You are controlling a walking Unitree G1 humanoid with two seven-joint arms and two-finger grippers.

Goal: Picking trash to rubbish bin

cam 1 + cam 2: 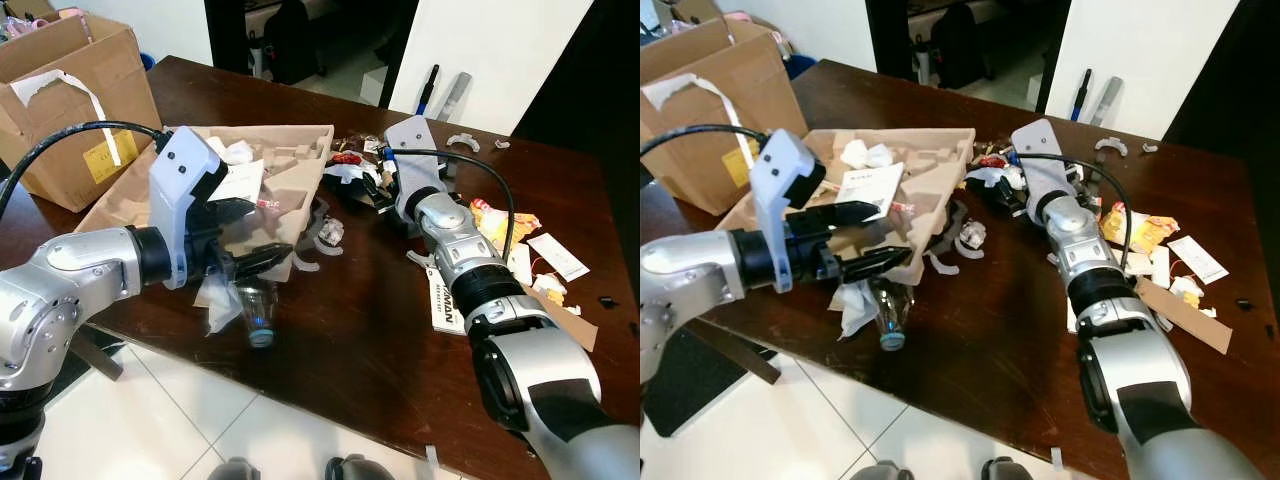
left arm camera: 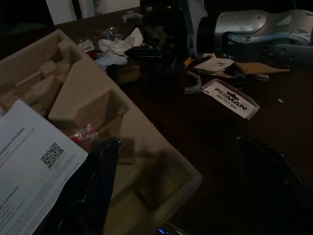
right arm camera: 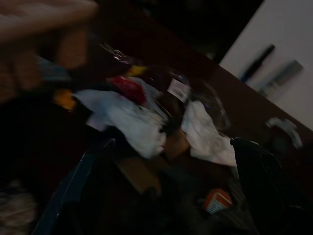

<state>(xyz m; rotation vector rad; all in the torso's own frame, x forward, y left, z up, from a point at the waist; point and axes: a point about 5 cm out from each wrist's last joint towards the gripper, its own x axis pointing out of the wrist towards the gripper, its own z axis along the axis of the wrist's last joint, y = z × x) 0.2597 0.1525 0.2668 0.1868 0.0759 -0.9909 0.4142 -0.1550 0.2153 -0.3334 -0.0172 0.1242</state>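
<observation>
Ideally the right gripper [image 3: 166,186], its fingers spread wide and empty, should settle squarely over the crumpled trash pile [image 1: 362,182] near the table's [image 1: 380,340] far edge before closing.

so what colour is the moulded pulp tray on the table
Pale beige-brown; the moulded pulp tray shows best in the right eye view.

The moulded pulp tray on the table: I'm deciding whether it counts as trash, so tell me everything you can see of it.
The moulded pulp tray is beige pressed-fibre packaging with raised blocks and hollows. It lies flat on the dark table, one corner near the edge. In it lie a printed leaflet, crumpled white paper and a small red-and-clear wrapper. The open left gripper hovers at its near corner; whether it touches, I cannot tell. A clear plastic bottle lies beside that corner.
</observation>
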